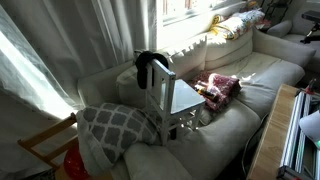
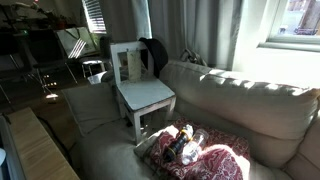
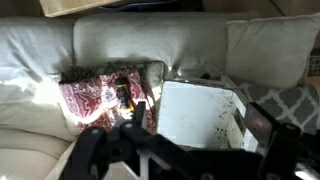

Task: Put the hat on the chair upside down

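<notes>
Hat [image 2: 155, 56] hangs off the top corner of the chair [image 2: 146, 97] back, mid-sofa [image 2: 250, 100], seat bare. Claw [image 3: 180, 158] is spread apart and empty over the seat, so I'd guess hat's beyond it, higher up.

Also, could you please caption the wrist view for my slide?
Open gripper facing the white chair on a sofa, red-patterned cloth bundle beside it.

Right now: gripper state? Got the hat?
Gripper: open, fingers apart, holding nothing; hat is at the chair back.
</notes>
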You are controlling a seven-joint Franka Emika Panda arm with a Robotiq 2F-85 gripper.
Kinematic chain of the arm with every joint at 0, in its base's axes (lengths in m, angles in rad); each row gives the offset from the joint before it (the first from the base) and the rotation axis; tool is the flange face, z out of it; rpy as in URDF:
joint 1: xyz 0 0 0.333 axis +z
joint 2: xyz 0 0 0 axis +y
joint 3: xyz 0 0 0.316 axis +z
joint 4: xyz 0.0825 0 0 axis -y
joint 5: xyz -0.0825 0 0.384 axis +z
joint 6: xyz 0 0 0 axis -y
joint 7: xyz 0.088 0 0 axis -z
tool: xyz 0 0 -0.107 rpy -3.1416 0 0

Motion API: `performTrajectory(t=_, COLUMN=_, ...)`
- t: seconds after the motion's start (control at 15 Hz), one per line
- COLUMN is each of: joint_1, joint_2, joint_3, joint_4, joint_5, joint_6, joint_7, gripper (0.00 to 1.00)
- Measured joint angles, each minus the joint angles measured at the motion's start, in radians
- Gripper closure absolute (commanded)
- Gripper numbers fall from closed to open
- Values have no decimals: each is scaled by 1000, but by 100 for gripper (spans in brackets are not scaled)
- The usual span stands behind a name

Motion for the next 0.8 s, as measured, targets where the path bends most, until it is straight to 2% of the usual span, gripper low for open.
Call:
performTrajectory(t=0.33, joint_1=1, joint_2=195, joint_3=6, joint_4=18, joint_5=136, joint_6=297, joint_7=177, gripper=0)
performTrajectory(t=0.53, joint_1=2, joint_2=303, joint_3=21, joint_4=21, joint_5=155, joint_6=485, joint_7=294, gripper=0)
performTrajectory(t=0.8, joint_1=5, joint_2=337, joint_3=29, joint_4=28, joint_5=156, joint_6=517, joint_7=330, gripper=0)
